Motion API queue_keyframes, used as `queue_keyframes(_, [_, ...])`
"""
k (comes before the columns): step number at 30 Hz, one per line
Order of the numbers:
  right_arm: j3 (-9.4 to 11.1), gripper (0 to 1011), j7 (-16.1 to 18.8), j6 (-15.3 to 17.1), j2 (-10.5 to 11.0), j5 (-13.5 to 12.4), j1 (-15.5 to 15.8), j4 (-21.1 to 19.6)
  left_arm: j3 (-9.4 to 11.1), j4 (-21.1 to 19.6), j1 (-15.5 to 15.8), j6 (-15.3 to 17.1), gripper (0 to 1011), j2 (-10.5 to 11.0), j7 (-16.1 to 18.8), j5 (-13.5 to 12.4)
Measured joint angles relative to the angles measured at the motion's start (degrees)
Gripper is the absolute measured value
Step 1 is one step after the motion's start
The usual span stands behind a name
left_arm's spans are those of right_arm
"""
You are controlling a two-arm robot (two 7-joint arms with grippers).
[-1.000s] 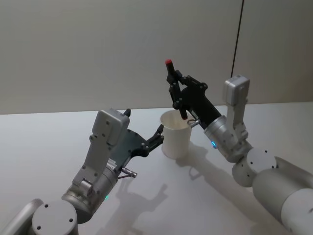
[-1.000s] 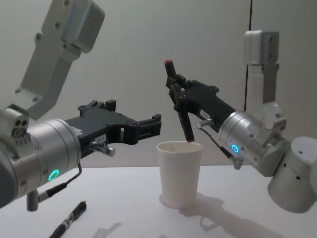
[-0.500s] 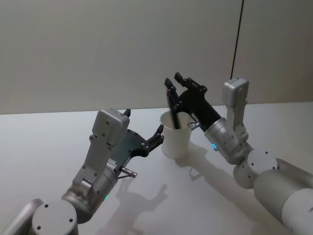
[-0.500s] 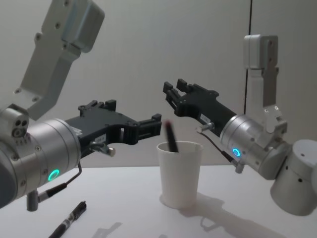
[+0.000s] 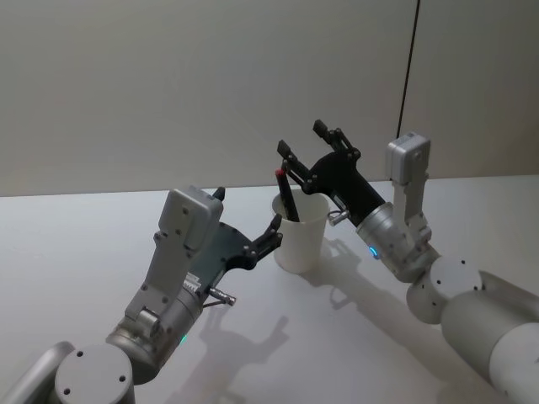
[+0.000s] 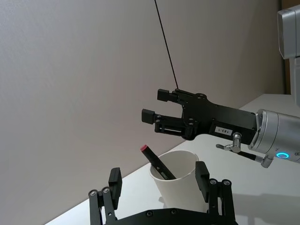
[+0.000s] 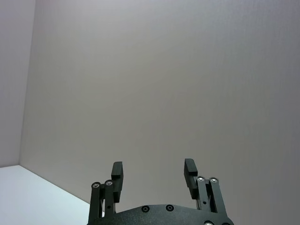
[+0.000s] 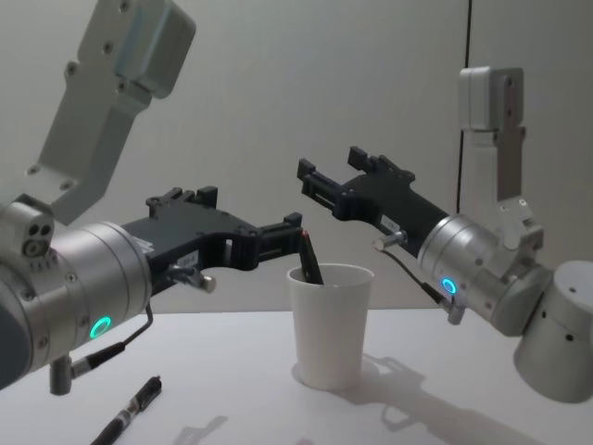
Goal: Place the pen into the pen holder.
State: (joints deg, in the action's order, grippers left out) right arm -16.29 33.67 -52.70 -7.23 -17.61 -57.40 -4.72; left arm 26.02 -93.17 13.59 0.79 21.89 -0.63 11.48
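Note:
The pen (image 5: 286,199), black with a red tip, stands tilted inside the pen holder (image 5: 301,237), a white paper cup on the table; its tip leans on the rim toward my left side. The pen (image 8: 309,260) and pen holder (image 8: 329,326) also show from the chest, and the pen (image 6: 157,161) in the cup (image 6: 182,183) from the left wrist. My right gripper (image 5: 303,139) (image 8: 329,165) hovers open just above the cup, holding nothing. My left gripper (image 5: 250,210) (image 8: 250,221) is open beside the cup's left side, one fingertip close to its wall.
A second black pen (image 8: 134,408) lies on the white table (image 5: 76,244) near the front left, below my left arm. A plain wall stands behind, with a thin dark cable (image 5: 410,76) running down it.
My right gripper opened and let go of the pen, which dropped into the cup and leans on its rim. The gripper stayed about where it was. The left arm stayed still.

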Motion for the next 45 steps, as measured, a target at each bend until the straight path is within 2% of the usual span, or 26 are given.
queue_keyframes(5, [0.24, 941, -0.33, -0.06, 0.24, 0.52, -0.01, 0.0, 0.0, 0.0, 0.0, 0.0, 1003, 0.0, 0.0, 0.0])
queue_keyframes(9, [0.54, 1002, -0.48, -0.05, 0.47, 0.76, -0.02, -0.13, 0.0, 0.0, 0.0, 0.0, 1003, 0.0, 0.0, 0.0])
queue_keyframes(15, [0.93, 1002, -0.83, 0.58, 0.85, 1.16, 0.23, -0.86, 0.0, 0.0, 0.0, 0.0, 1003, 0.0, 0.0, 0.0])
queue_keyframes(19, [1.3, 1002, -1.26, 1.95, 1.44, 1.6, 1.16, -2.77, 0.0, 0.0, 0.0, 0.0, 1003, 0.0, 0.0, 0.0])
queue_keyframes(22, [1.56, 1002, -1.95, 4.7, 2.18, 2.16, 3.01, -6.57, 0.0, 0.0, 0.0, 0.0, 1003, 0.0, 0.0, 0.0])
queue_keyframes(25, [1.87, 1002, -2.99, 9.06, 3.5, 2.77, 6.61, -13.77, 0.0, 0.0, 0.0, 0.0, 1003, 0.0, 0.0, 0.0])
queue_keyframes(26, [2.03, 1002, -3.46, 11.34, 4.13, 3.01, 8.43, -17.37, 0.0, 0.0, 0.0, 0.0, 1003, 0.0, 0.0, 0.0])
queue_keyframes(28, [2.24, 1002, -3.93, 13.69, 4.91, 3.24, 10.47, -21.44, 0.0, 0.0, 0.0, 0.0, 1003, 0.0, 0.0, 0.0])
queue_keyframes(29, [2.45, 1002, -4.41, 16.26, 5.57, 3.42, 12.28, -24.93, 0.0, 0.0, 0.0, 0.0, 1003, 0.0, 0.0, 0.0])
queue_keyframes(31, [2.78, 1002, -5.01, 19.45, 6.6, 3.68, 14.83, -29.93, 0.0, 0.0, 0.0, 0.0, 1003, 0.0, 0.0, 0.0])
queue_keyframes(33, [3.08, 1002, -5.34, 21.5, 7.37, 3.81, 16.78, -33.7, 0.0, 0.0, 0.0, 0.0, 1003, 0.0, 0.0, 0.0])
queue_keyframes(34, [3.32, 1002, -5.76, 23.83, 8.01, 4.0, 18.31, -36.72, 0.0, 0.0, 0.0, 0.0, 1003, 0.0, 0.0, 0.01])
queue_keyframes(36, [3.63, 1002, -6.14, 25.94, 8.78, 4.17, 20.06, -40.14, 0.0, 0.0, 0.0, 0.0, 1003, 0.0, 0.0, 0.0])
queue_keyframes(37, [3.63, 1002, -6.14, 25.94, 8.78, 4.17, 20.06, -40.14, 0.0, 0.0, 0.0, 0.0, 1003, 0.0, 0.0, 0.01])
queue_keyframes(38, [4.01, 1002, -6.58, 28.47, 9.69, 4.4, 22.13, -44.11, 0.0, 0.0, 0.0, 0.0, 1003, 0.0, 0.0, 0.01])
queue_keyframes(40, [4.29, 1002, -6.84, 30.12, 10.3, 4.54, 23.4, -46.55, 0.0, 0.0, 0.0, 0.0, 1003, 0.0, 0.0, 0.0])
queue_keyframes(41, [4.65, 1002, -7.15, 31.88, 11.08, 4.65, 25.08, -49.69, 0.0, 0.0, 0.0, 0.0, 1003, 0.0, 0.0, 0.01])
queue_keyframes(42, [4.65, 1002, -7.15, 31.88, 11.08, 4.65, 25.08, -49.69, 0.0, 0.0, 0.0, 0.0, 1003, 0.0, 0.0, 0.01])
queue_keyframes(45, [5.38, 1002, -7.83, 35.51, 12.57, 4.86, 27.96, -54.98, 0.0, 0.0, 0.0, 0.0, 1003, 0.0, 0.0, 0.0])
